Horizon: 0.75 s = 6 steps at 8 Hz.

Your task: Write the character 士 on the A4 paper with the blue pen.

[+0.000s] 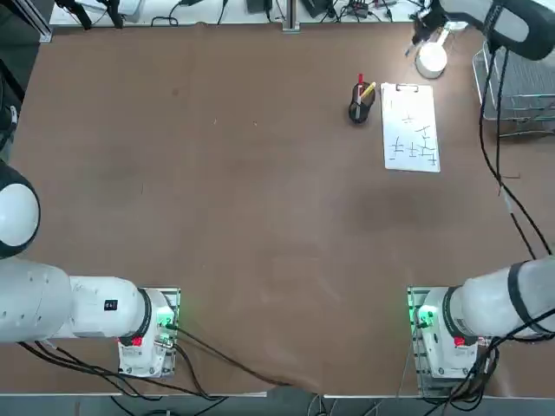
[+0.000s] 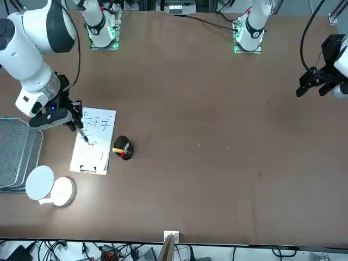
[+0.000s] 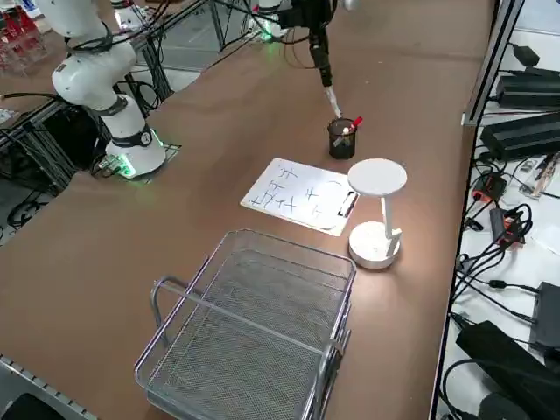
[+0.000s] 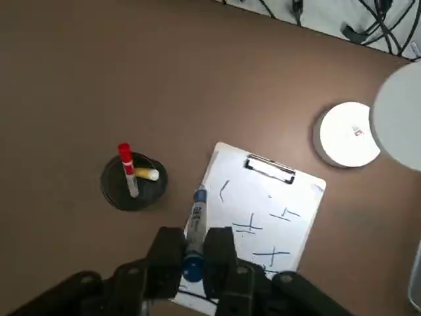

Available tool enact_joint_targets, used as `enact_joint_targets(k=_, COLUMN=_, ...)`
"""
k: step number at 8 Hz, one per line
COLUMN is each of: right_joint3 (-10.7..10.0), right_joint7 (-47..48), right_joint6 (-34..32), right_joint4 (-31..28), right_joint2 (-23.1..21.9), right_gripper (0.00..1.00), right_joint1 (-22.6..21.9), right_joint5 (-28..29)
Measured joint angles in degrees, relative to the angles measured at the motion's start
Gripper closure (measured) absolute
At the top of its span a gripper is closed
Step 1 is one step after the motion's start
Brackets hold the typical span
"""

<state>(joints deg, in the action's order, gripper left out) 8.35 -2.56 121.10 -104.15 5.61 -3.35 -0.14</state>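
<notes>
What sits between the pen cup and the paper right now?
Only bare table: the top view shows a clear gap between the pen cup and the paper. The right gripper holds the blue pen.

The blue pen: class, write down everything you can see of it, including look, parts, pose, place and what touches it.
The slim blue pen is a short stick with a white labelled barrel, blue at both visible ends. The right gripper has its jaws shut on it near the rear end. It hangs above the white A4 paper at the edge nearest the round black pen holder, clear of the sheet, tip slanting down.
</notes>
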Motion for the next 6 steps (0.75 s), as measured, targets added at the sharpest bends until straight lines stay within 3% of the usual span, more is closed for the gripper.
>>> enact_joint_targets(k=6, right_joint3=-0.01, right_joint7=15.71, right_joint6=4.52, right_joint4=3.74, right_joint2=9.07, right_gripper=0.8, right_joint1=-4.41, right_joint5=1.81)
